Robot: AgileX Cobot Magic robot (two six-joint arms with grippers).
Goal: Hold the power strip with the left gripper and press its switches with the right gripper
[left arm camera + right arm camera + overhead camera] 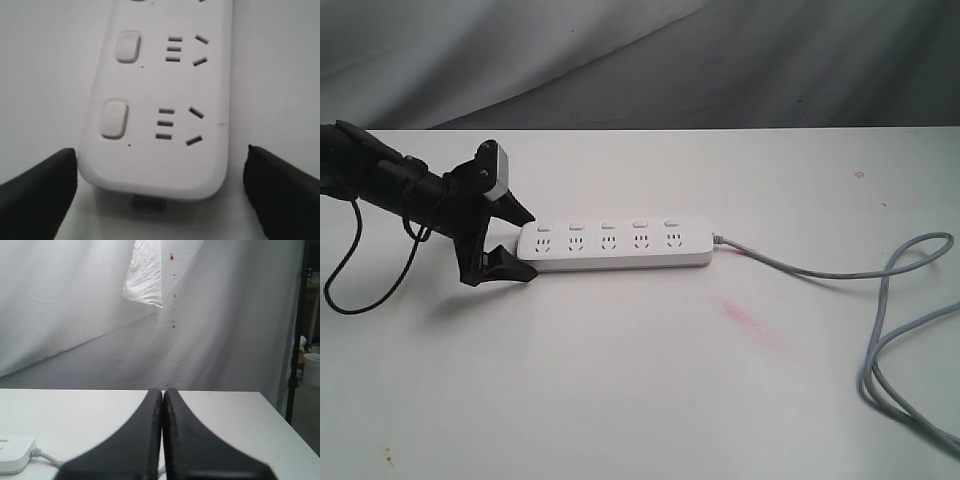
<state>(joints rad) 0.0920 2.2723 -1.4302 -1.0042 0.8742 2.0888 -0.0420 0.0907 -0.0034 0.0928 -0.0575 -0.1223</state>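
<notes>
The left hand (525,246) is straddling the end of the power strip (615,245) nearest the left edge of the surface (620,390), blocking approach there. The grey cord (780,262) is trailing and looping toward the right edge. Room is lying open above the switches (607,225) and across the front.

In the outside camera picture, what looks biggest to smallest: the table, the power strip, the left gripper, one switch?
1. table, biggest by far
2. power strip and left gripper: roughly alike, too close to rank
3. switch, smallest
</notes>
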